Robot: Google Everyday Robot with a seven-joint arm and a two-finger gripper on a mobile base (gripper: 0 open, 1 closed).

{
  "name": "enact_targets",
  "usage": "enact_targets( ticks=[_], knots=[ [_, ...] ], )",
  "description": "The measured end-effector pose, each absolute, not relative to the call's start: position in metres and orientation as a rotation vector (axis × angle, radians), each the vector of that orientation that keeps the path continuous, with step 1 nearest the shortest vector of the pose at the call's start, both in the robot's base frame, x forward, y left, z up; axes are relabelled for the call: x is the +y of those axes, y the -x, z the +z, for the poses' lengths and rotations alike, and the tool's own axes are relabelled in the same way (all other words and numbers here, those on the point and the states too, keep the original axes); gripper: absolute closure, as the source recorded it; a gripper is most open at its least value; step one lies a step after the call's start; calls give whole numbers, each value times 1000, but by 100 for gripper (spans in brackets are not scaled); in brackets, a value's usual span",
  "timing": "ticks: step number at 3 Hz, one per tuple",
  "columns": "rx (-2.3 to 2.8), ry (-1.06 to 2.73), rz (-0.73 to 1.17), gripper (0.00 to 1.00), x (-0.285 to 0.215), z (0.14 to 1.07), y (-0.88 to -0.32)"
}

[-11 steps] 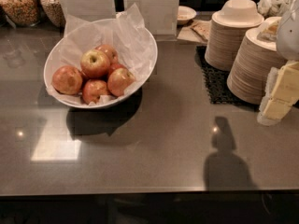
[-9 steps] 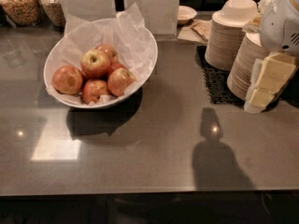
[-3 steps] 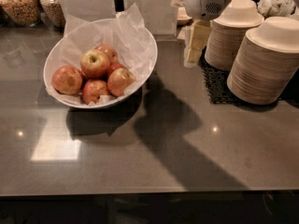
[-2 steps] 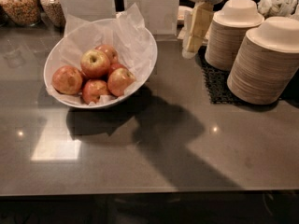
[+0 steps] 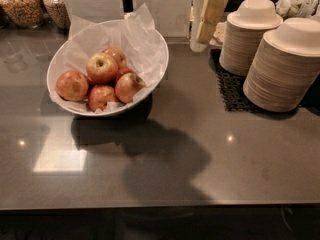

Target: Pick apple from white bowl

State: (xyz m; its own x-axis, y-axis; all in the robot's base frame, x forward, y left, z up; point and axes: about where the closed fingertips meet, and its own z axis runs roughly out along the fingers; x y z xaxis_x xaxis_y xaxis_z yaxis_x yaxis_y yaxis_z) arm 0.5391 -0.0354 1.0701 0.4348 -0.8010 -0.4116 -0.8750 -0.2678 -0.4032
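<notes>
After swinging the claw (image 5: 209,14) in from the right edge to upper centre, now nearing the white bowl (image 5: 150,88), gaping wide, leaving the apple (image 5: 102,67) lying inside, upper left, unpicked.

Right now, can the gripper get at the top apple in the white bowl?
Probably yes. The gripper hangs up right of the white bowl; the apple sits topmost on the pile, uncovered from above. Only the upstanding paper liner on that side lies between them.
</notes>
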Motion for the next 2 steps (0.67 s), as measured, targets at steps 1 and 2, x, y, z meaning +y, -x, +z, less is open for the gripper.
enact_targets(
  ticks=[1, 2],
  knots=[
    [1323, 2138, 208, 0, -8, 1069, -545],
    [1274, 2153, 234, 0, 8, 1069, -549]
  ],
)
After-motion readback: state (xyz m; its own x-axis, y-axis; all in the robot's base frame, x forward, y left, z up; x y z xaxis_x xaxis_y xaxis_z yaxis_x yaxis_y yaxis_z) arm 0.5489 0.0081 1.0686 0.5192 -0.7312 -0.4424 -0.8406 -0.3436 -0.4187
